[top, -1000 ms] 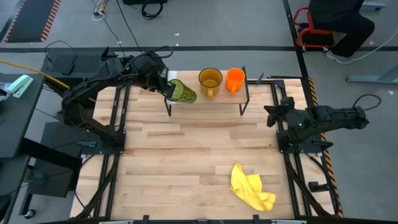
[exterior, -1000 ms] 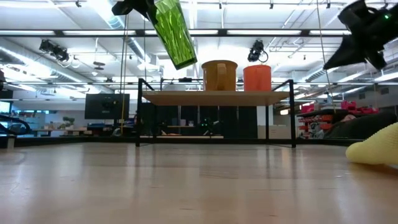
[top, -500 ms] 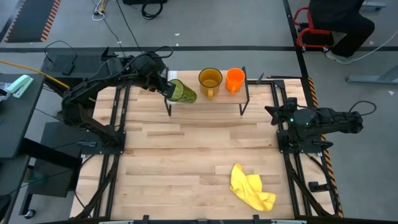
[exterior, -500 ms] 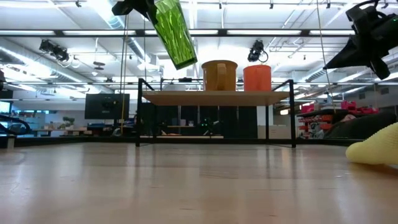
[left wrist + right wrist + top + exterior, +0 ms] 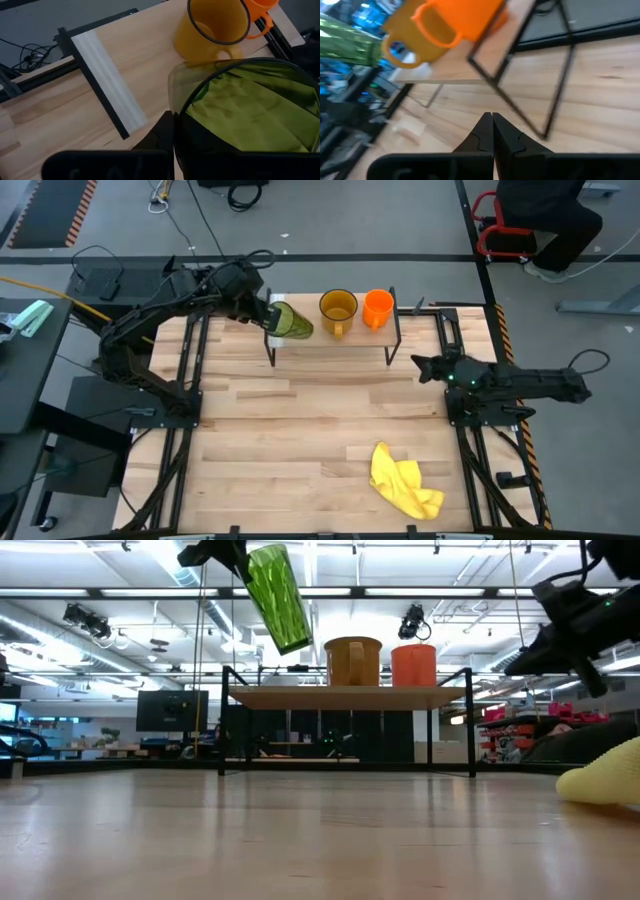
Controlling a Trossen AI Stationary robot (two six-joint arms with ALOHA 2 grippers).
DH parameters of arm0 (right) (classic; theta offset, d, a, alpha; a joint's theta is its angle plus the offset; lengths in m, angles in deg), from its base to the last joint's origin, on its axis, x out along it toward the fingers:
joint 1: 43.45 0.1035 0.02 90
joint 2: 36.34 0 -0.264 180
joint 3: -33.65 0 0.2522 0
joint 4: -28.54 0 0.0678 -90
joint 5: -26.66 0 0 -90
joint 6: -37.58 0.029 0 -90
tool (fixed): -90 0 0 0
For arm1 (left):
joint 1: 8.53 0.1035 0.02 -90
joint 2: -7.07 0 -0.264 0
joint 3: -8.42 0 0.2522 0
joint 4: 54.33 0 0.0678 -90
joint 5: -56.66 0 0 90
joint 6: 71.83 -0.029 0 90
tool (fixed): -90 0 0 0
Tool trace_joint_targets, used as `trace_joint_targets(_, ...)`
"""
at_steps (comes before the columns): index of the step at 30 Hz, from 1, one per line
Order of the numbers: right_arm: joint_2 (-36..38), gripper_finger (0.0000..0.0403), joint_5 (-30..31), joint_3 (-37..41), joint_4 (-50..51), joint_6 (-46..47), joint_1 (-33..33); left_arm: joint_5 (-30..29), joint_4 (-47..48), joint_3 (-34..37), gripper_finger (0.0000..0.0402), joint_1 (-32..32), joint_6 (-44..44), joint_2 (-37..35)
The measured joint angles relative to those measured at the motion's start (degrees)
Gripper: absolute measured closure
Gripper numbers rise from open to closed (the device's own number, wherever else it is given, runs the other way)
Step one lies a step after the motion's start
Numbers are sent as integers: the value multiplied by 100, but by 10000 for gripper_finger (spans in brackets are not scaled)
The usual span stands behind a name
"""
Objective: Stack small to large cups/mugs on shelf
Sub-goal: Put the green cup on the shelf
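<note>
My left gripper (image 5: 268, 314) holds the translucent green tumbler (image 5: 291, 323) (image 5: 278, 598) (image 5: 250, 110) tilted in the air above the left end of the shelf (image 5: 350, 695) (image 5: 125, 60). On the plank the amber-yellow mug (image 5: 338, 308) (image 5: 352, 661) (image 5: 215, 25) and the small orange cup (image 5: 377, 307) (image 5: 413, 665) stand upright side by side on their bases. My right gripper (image 5: 416, 364) (image 5: 492, 118) is shut and bare, hovering just right of the shelf's right legs. My left gripper has the tumbler by its rim (image 5: 176, 107), one finger (image 5: 164, 134) outside the wall and the other seemingly inside the mouth. The tumbler is lifted clear, tilted, its base (image 5: 292, 640) slanting down toward the mug.
A crumpled yellow cloth (image 5: 405, 485) (image 5: 605, 780) lies on the tabletop near its near right corner. Black frame rails run along both table sides. The plank's left end (image 5: 107, 75) is bare. A seated person (image 5: 545, 210) is beyond the far right corner.
My right arm has stretched toward the table's left, bringing its shut gripper closer to the shelf's right legs and a little lower. My left gripper has held the tumbler almost still.
</note>
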Motion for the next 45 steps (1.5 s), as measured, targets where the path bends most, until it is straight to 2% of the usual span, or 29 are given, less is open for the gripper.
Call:
trace_joint_targets(3,-1,403,-465,297,-865,-509,-448,13,5,0,390,15,-98,0)
trace_joint_targets(6,-18,403,-844,343,-904,-634,-1036,4,9,0,390,20,-130,0)
trace_joint_targets(13,-225,403,-2222,343,-1443,-1309,-2408,4,9,0,390,20,-272,0)
trace_joint_targets(21,-917,403,-4345,343,-1730,-1910,-4244,4,9,0,390,22,-237,2)
trace_joint_targets(25,-1341,403,-5185,341,-2320,-2108,-4840,4,9,0,390,22,-193,2)
trace_joint_targets(31,-1914,403,-5783,341,-2861,-2169,-5107,7,23,0,390,22,-126,84)
trace_joint_targets(39,-2688,403,-5861,341,-3436,-2271,-4988,134,46,1,390,21,-182,490)
trace_joint_targets(45,-3028,403,-5859,341,-3939,-2249,-4783,131,44,0,390,94,-277,527)
